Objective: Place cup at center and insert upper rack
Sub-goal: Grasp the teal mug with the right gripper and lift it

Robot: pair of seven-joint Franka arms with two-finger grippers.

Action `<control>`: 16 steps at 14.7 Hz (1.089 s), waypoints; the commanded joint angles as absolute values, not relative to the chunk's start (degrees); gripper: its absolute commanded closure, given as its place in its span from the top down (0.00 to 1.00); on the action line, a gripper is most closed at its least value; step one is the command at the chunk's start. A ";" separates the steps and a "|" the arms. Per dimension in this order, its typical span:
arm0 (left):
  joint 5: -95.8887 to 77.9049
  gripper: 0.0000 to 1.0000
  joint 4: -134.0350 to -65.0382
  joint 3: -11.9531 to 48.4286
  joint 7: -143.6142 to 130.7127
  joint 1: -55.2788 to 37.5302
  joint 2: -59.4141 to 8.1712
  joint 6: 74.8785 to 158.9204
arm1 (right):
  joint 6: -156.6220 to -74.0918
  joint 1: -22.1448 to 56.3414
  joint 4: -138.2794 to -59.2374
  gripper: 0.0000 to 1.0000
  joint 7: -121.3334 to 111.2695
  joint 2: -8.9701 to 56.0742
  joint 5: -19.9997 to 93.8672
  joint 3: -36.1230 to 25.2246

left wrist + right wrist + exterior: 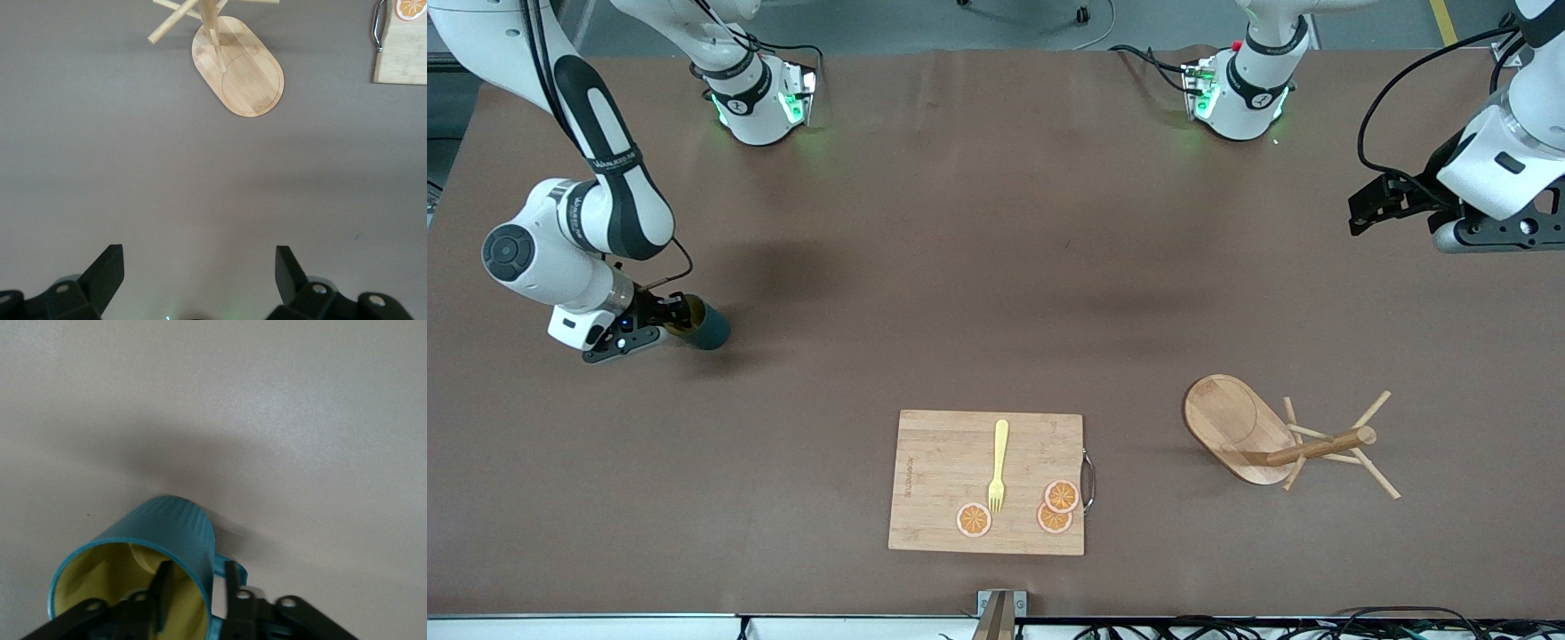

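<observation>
Gripping the cup [704, 326] by its rim for carrying, our right end effector [660, 318] sits near the tabletop's [960, 267] right-arm edge; left end effector [1376, 203] waits open; upper rack [1280, 437] stands upright.

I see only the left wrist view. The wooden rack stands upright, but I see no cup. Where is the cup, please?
Observer: The cup is at the right arm's end of the table, held by the right gripper.
Operator: How is it held?
Observer: By its wall, with one jaw inside and one outside; the cup is upright.
Operator: I see only a corner of the cutting board. What is on it?
Observer: A yellow fork lies on the cutting board, beside three orange slices.
</observation>
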State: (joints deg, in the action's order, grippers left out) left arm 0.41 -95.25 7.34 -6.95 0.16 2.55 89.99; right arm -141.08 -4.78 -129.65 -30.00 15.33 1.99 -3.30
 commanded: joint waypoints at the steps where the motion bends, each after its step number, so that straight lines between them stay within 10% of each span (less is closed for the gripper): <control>1: 0.70 1.00 -95.36 7.73 -7.65 0.53 3.25 89.47 | -138.88 -3.87 -129.55 0.00 -30.59 13.72 2.81 -2.99; 10: 0.97 1.00 -95.36 7.73 -7.91 0.79 3.69 89.21 | -125.51 15.69 -125.51 0.00 9.50 4.40 5.71 -2.90; 16: 0.97 1.00 -95.62 7.73 -8.09 0.70 3.43 89.30 | -125.51 37.06 -112.79 0.00 49.78 10.97 5.71 -2.99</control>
